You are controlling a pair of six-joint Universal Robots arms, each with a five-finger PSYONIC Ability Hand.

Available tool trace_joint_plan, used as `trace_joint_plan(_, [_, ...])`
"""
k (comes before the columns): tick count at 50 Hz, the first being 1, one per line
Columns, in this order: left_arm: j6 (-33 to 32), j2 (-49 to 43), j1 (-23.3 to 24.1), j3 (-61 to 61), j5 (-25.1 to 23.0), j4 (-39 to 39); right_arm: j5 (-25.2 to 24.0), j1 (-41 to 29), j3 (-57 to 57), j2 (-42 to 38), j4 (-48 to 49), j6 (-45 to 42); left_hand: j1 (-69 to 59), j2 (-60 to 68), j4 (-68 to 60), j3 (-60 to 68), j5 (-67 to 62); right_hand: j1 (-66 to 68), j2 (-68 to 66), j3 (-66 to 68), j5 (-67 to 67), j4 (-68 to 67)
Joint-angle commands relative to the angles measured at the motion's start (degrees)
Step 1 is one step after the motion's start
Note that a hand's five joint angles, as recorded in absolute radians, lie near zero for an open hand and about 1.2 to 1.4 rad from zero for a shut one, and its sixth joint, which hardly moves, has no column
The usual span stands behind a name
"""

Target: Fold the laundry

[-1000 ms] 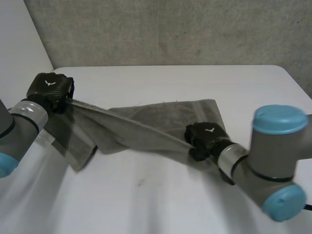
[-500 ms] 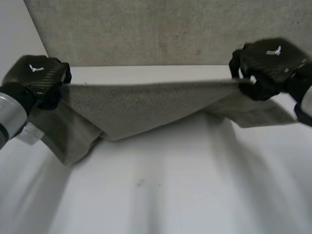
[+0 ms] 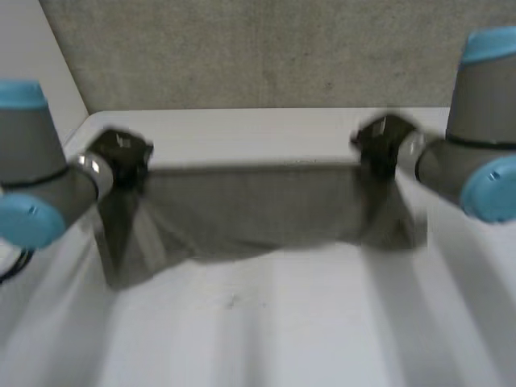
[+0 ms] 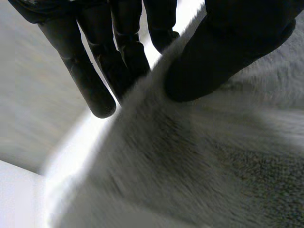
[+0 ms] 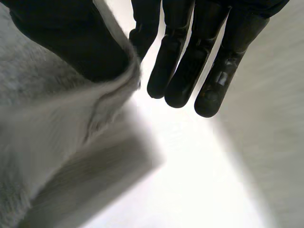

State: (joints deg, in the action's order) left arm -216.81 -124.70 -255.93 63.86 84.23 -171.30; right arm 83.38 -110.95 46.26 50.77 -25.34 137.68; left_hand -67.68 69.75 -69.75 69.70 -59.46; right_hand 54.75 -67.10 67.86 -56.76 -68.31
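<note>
A grey towel (image 3: 250, 205) hangs stretched between my two hands above the far part of the white table (image 3: 266, 330). My left hand (image 3: 119, 158) pinches its top left corner, thumb against fingers (image 4: 95, 80), with the towel (image 4: 199, 156) running out from under the thumb. My right hand (image 3: 379, 145) pinches the top right corner. In the right wrist view the towel (image 5: 52, 137) is caught between the thumb and the fingers (image 5: 190, 71). The towel's lower edge sags toward the table. A loose flap hangs below each hand.
A grey wall (image 3: 266, 48) rises just behind the table's far edge. A light panel (image 3: 32, 48) stands at the far left. The near half of the table is bare white surface.
Both hands kept hold of the towel as the right one rose, and spread it wide. In the last half second they moved away toward the wall with the towel hanging.
</note>
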Motion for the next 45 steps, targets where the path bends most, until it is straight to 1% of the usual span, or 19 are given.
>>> trace_joint_plan(1, [3.8, -2.8, 3.7, -28.4, 4.0, -12.2, 2.4, -1.6, -10.6, 2.8, 31.0, 0.5, -12.3, 10.2, -10.2, 10.3, -10.5, 25.3, -12.9, 12.1, -13.2, -11.7])
trace_joint_plan(3, [9.1, -0.7, 4.1, -28.4, 4.2, -22.5, 2.1, -2.3, -4.6, 8.4, 45.9, 0.2, -12.3, 10.2, -10.2, 10.3, -10.5, 25.3, -12.9, 12.1, -13.2, -11.7])
trace_joint_plan(4, [9.1, -0.7, 4.1, -28.4, 4.2, -22.6, 2.0, -2.3, -4.6, 8.4, 46.0, 0.2, -12.3, 10.2, -10.2, 10.3, -10.5, 25.3, -12.9, 12.1, -13.2, -11.7])
trace_joint_plan(5, [11.7, 0.8, 4.0, -27.1, 4.4, -26.7, 1.8, -2.3, -1.3, 10.5, 50.5, 0.2, -12.3, 10.2, -10.2, 10.3, -10.5, 25.3, -12.9, 12.1, -13.2, -11.7])
trace_joint_plan(7, [13.9, 2.1, 4.1, -24.5, 4.3, -28.9, 0.8, -2.3, 2.0, 12.1, 52.5, 0.2, -12.3, 10.2, -10.2, 10.3, -10.5, 25.3, -12.9, 12.1, -13.2, -11.7])
trace_joint_plan(11, [16.6, 5.4, 3.4, -12.0, 4.4, -29.4, -2.7, -2.2, 9.7, 13.5, 50.7, 0.2, -12.3, 10.2, -10.2, 10.3, -10.5, 25.3, -12.9, 12.1, -13.2, -11.7])
trace_joint_plan(14, [16.8, 6.6, 3.1, -7.1, 4.3, -29.4, -3.1, -2.0, 12.2, 13.5, 49.0, 0.2, -12.3, 10.2, -10.2, 10.3, -10.5, 25.3, -12.9, 12.1, -13.2, -11.7])
trace_joint_plan(16, [16.6, 8.2, 2.5, 2.9, 3.8, -30.0, -4.0, -1.9, 18.0, 13.3, 45.5, 0.5, -12.3, 10.2, -10.2, 10.3, -10.5, 25.3, -12.9, 12.1, -13.2, -11.7])
trace_joint_plan(17, [16.6, 8.2, 2.4, 2.9, 3.8, -30.0, -4.0, -1.9, 18.0, 13.3, 45.5, 0.5, -12.3, 10.2, -10.2, 10.3, -10.5, 25.3, -12.9, 12.1, -13.2, -11.7])
trace_joint_plan(19, [16.7, 8.5, 1.3, 11.7, 3.4, -32.0, -4.3, -1.5, 23.8, 12.7, 42.8, 0.6, -12.3, 10.2, -10.2, 10.3, -10.5, 25.3, -12.9, 12.1, -13.2, -11.7])
trace_joint_plan(23, [16.4, 8.1, 1.2, 19.8, 2.1, -35.6, -5.9, -0.7, 30.5, 11.0, 41.9, 0.6, -12.3, 10.2, -10.2, 10.3, -10.5, 25.3, -12.9, 12.1, -13.2, -11.7])
trace_joint_plan(28, [14.4, 5.9, 1.2, 30.2, -1.2, -42.5, -11.0, -0.1, 39.6, 5.9, 41.6, 0.3, -12.3, 10.2, -10.2, 10.3, -10.5, 25.3, -12.9, 12.1, -13.2, -11.7])
trace_joint_plan(34, [9.9, 5.7, 1.1, 34.0, -1.4, -42.1, -11.2, -0.1, 41.5, 4.7, 39.5, 1.5, -12.3, 10.2, -10.2, 10.3, -10.5, 25.3, -12.9, 12.1, -13.2, -11.7])
trace_joint_plan(39, [6.5, 8.3, 0.4, 37.4, -1.4, -41.0, -11.2, 0.1, 41.1, 5.3, 33.8, 6.1, -12.3, 10.2, -10.2, 10.3, -10.5, 25.3, -12.9, 12.1, -13.2, -11.7])
trace_joint_plan(41, [6.5, 11.2, -0.4, 39.3, -1.4, -41.0, -11.9, 1.2, 41.0, 6.0, 30.7, 12.1, -12.3, 10.2, -10.2, 10.3, -10.5, 25.3, -12.9, 12.1, -13.2, -11.7])
trace_joint_plan(42, [6.5, 11.2, -0.4, 39.3, -1.4, -41.0, -11.9, 1.2, 41.0, 6.0, 30.7, 12.2, -12.3, 10.2, -10.2, 10.3, -10.5, 25.3, -12.9, 12.1, -13.2, -11.7])
trace_joint_plan(43, [6.5, 12.2, -0.7, 40.2, -1.4, -41.0, -12.3, 2.3, 41.1, 6.7, 30.0, 15.9, -12.3, 10.2, -10.2, 10.3, -10.5, 23.1, -10.8, 10.0, -11.1, -9.6])
trace_joint_plan(44, [6.5, 13.1, -1.0, 40.9, -1.4, -41.0, -12.3, 3.4, 41.1, 7.2, 29.8, 20.0, -12.3, 10.2, -10.2, 10.3, -10.5, 14.5, -2.1, 1.4, -2.4, -0.9])
trace_joint_plan(45, [6.5, 13.1, -1.0, 40.9, -1.4, -41.0, -12.3, 3.4, 41.1, 7.2, 29.8, 20.0, -12.3, 10.2, -10.2, 10.3, -10.5, 14.4, -2.0, 1.3, -2.4, -0.8])
